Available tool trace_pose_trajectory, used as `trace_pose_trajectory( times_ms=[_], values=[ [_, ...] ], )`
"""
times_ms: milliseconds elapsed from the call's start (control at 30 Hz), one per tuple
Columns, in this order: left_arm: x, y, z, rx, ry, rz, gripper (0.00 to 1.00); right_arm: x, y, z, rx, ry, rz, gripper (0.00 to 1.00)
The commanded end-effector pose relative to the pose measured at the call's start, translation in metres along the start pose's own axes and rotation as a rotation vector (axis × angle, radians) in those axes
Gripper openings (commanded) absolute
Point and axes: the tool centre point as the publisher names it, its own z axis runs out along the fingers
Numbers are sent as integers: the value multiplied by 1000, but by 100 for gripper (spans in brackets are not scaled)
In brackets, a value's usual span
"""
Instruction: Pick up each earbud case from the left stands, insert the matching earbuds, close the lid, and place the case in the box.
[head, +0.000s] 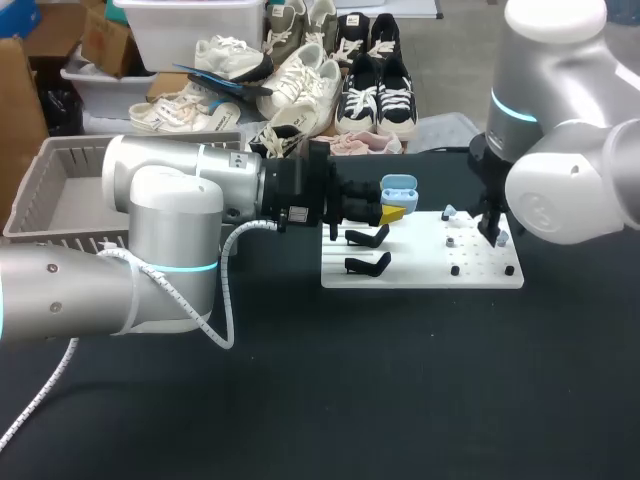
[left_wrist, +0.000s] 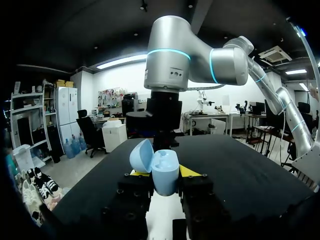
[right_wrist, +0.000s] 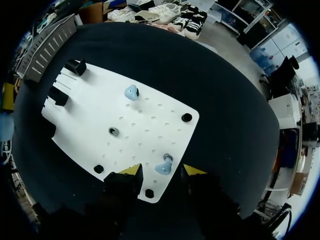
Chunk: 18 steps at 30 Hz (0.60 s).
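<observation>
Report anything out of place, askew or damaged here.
Nothing stands out. The open blue case sits upright in the left tool; the far earbud and the near earbud, below the right tool, rest on the white board.

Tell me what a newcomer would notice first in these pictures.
The light blue earbud case, lid open, clamped in the left end effector near the black stands. Then the right end effector, open, hanging over one light blue earbud on the white peg board, with a second earbud farther along it.
</observation>
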Motion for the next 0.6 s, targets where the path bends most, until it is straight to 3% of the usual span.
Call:
trace_pose_trajectory(
  times_ms=[33, 600],
  values=[
    [0, -1, 0, -5, -2, 1, 0, 1, 0, 2, 5, 3, 5, 47],
    [0, -1, 0, -5, -2, 1, 0, 3, 0, 12, -9, 12, 11, 40]
  ],
)
